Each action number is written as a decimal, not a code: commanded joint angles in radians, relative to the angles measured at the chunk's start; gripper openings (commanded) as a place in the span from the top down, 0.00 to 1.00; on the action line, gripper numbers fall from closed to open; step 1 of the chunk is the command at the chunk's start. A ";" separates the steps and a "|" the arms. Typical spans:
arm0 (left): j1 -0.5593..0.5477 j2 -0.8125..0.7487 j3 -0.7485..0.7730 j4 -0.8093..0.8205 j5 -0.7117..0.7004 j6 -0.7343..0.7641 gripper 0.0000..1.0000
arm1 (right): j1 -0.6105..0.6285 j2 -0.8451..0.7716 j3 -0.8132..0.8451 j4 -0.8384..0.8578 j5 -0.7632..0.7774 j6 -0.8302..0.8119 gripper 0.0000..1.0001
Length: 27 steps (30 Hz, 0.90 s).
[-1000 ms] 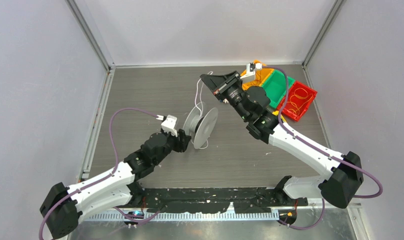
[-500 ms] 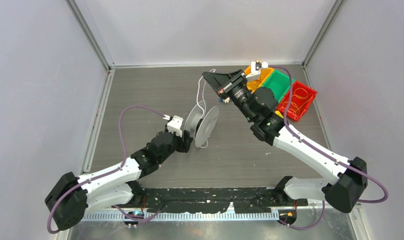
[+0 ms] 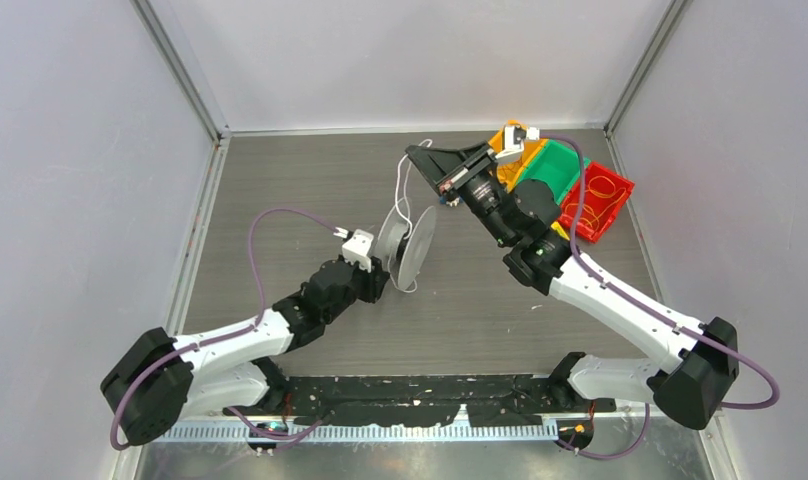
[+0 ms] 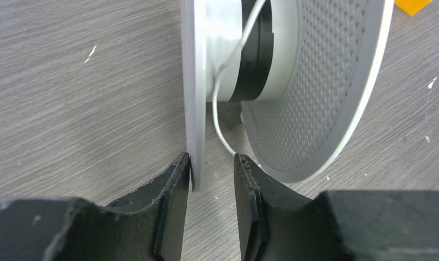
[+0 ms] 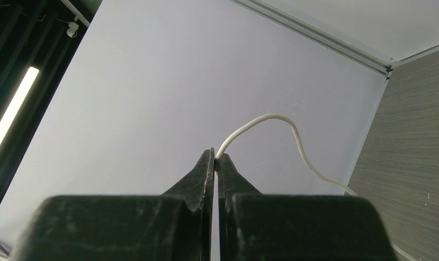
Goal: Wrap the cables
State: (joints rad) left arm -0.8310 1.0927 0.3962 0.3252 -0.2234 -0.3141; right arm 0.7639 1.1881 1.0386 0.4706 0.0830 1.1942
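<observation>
Well, from the top camera I see the white cable (image 3: pixel 397 192) running from the gray reel (image 3: pixel 406 246), which stands on edge near the middle of the table (image 3: pixel 280 180), up to the right pincer (image 3: pixel 421 154). That pincer hangs in the air above the far part of the table, near the orange bin (image 3: pixel 510 157), the green bin (image 3: pixel 553 172) and the red bin (image 3: pixel 600 204) in the far right corner. The left pincer (image 3: pixel 378 281) sits low against the near side of the reel. A short end of cable droops below the reel's rim.

Next, on the left wrist camera, the left pincer (image 4: pixel 211 182) stands apart, straddling the lower edge of the reel's nearer disc (image 4: pixel 193 81). The left finger (image 4: pixel 173 201) touches that disc, while the other finger leaves a visible gap, so nothing is clamped. The cable (image 4: pixel 214 103) comes off the hub and hangs down between the two discs.

Finally, on the right wrist camera, the right pincer (image 5: pixel 215 162) is pressed together on the cable (image 5: pixel 271 117), which comes out of the tips, arcs upward and falls away to the right toward the table (image 5: pixel 418 136).
</observation>
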 commanded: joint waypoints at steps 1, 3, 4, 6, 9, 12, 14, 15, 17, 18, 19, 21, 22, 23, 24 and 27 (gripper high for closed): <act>-0.005 -0.018 0.029 0.077 0.014 -0.041 0.64 | 0.050 -0.037 0.028 0.053 -0.004 -0.014 0.95; -0.006 -0.030 0.020 0.077 0.015 -0.052 0.64 | 0.102 -0.037 0.050 0.027 0.012 -0.066 0.94; -0.006 -0.035 0.017 0.077 0.015 -0.057 0.63 | 0.119 -0.039 0.059 0.012 0.032 -0.083 0.95; -0.009 -0.040 0.013 0.076 0.018 -0.058 0.61 | 0.169 -0.050 0.064 0.005 0.063 -0.118 0.95; -0.014 -0.049 0.010 0.073 0.019 -0.057 0.59 | 0.214 -0.054 0.071 0.010 0.086 -0.140 0.95; -0.019 -0.060 0.000 0.073 0.013 -0.057 0.58 | 0.220 -0.047 0.090 0.008 0.091 -0.148 0.95; -0.019 -0.062 -0.006 0.073 0.005 -0.056 0.58 | 0.219 -0.043 0.105 -0.004 0.111 -0.171 0.95; -0.019 -0.057 -0.003 0.073 -0.002 -0.053 0.58 | 0.219 -0.043 0.110 -0.008 0.128 -0.194 0.95; -0.018 -0.033 0.009 0.076 -0.018 -0.041 0.57 | 0.215 -0.046 0.122 -0.026 0.158 -0.240 0.94; -0.019 -0.023 0.018 0.076 -0.030 -0.032 0.54 | 0.209 -0.049 0.129 -0.032 0.167 -0.255 0.95; -0.019 -0.013 0.030 0.078 -0.048 -0.031 0.49 | 0.203 -0.054 0.131 -0.037 0.174 -0.261 0.95; -0.019 0.005 0.031 0.116 -0.084 -0.022 0.41 | 0.191 -0.065 0.139 -0.043 0.177 -0.288 0.95; -0.019 0.020 0.034 0.139 -0.097 -0.012 0.37 | 0.182 -0.068 0.142 -0.050 0.182 -0.311 0.94; -0.019 0.035 0.045 0.156 -0.109 0.002 0.35 | 0.177 -0.075 0.150 -0.066 0.184 -0.322 0.95; -0.018 0.055 0.063 0.158 -0.124 0.016 0.34 | 0.165 -0.078 0.151 -0.080 0.186 -0.336 0.94; -0.008 0.137 0.149 0.151 -0.138 0.061 0.32 | 0.124 -0.097 0.124 -0.083 0.167 -0.324 0.94</act>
State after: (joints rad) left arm -0.8448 1.1580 0.4274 0.3790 -0.2970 -0.3229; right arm 0.9276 1.1374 1.1397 0.3836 0.2276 0.9115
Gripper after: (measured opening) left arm 0.670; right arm 0.075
